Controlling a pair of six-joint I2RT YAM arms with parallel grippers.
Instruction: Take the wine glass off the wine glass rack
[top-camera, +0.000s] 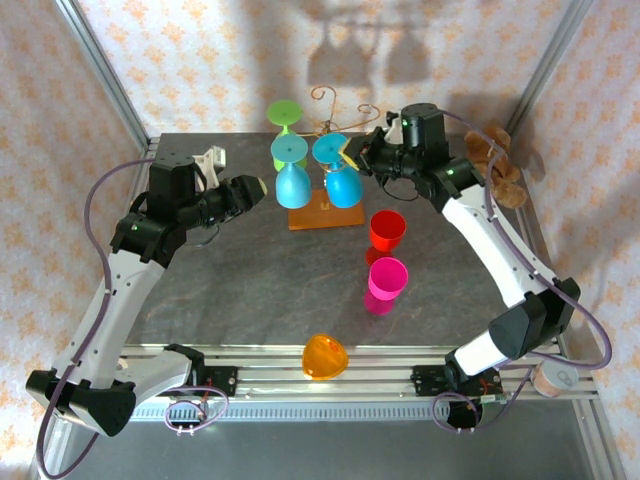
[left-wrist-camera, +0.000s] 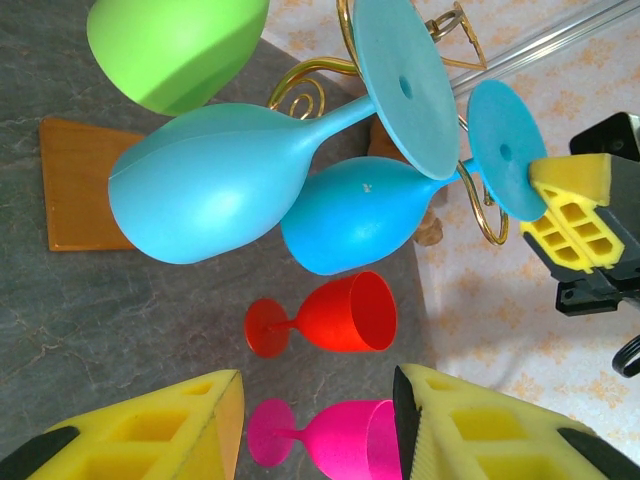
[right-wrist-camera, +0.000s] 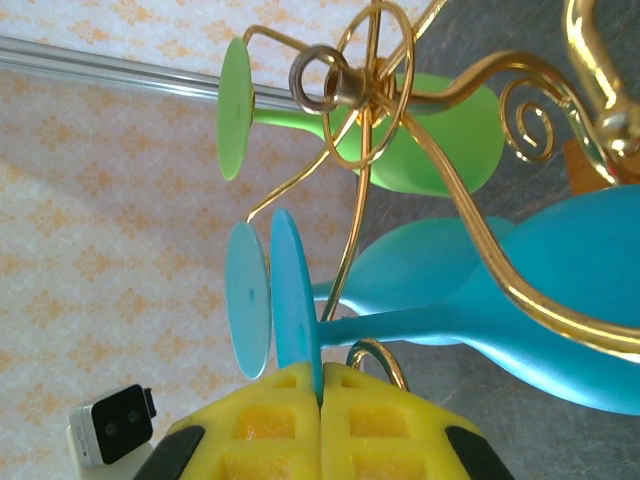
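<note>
Wine glass (top-camera: 343, 187), deep blue and of smooth matte plastic, hangs upside down on the wine glass rack (top-camera: 336, 104) at the far middle of the table (top-camera: 250, 290). Its long teardrop bowl points down and its flat round foot is on top.

Nearest us, at the table's front edge, we see an orange cup (top-camera: 325, 357) lying tipped over. The table top is dark grey and veined like stone. Further in, right of centre, a pink glass (top-camera: 386, 283) stands upright, and a red glass (top-camera: 386, 232) stands upright just behind it.

The left gripper (top-camera: 257, 187) hovers at the left of the rack. Its ribbed yellow foam pads are parted with nothing between them, close to a paler blue glass (top-camera: 292, 183) but not touching it. That glass hangs beside the deep blue one, their bowls not touching.

The rack is thin gold wire, with curled scroll arms spreading from a central post on a flat square orange-brown base. From the right, the right gripper (right-wrist-camera: 320, 378) has its two yellow pads pressed together on the thin rim of the deep blue glass's foot, which stands edge-on between them.

On the rack's far side hangs a green glass (top-camera: 285, 112). Behind everything is pale wallpaper (top-camera: 200, 60) with an orange floral print.
</note>
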